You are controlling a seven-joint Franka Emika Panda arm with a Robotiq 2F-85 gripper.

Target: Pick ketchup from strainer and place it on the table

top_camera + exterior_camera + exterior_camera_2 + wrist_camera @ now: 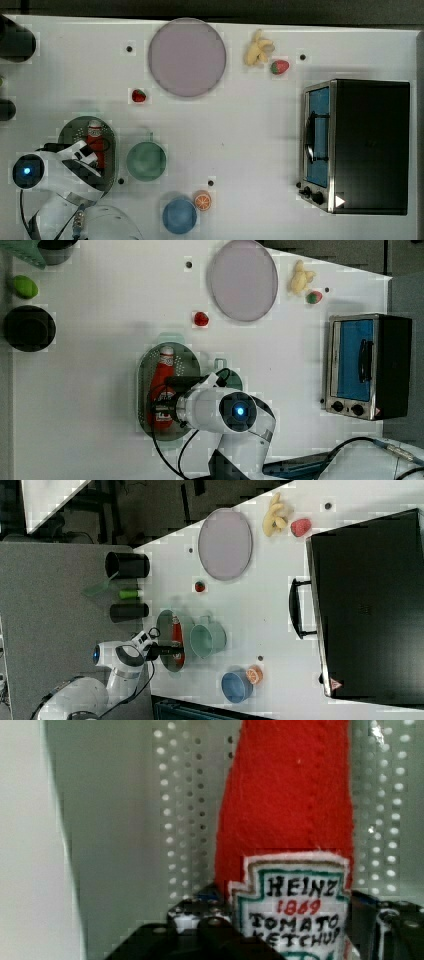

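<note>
I have the gripper (161, 407) down in the strainer (146, 365), fingers (200, 917) either side of the ketchup (163, 385) lying there; whether they pinch it, I cannot tell. Grasp step: squeeze firmly, lift, then onto bare worktop (100, 390).

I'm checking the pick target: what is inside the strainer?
The ketchup lies in the strainer, cap toward the plate. The end effector is down at its labelled end, covering the bottle's base and the strainer floor there.
</note>
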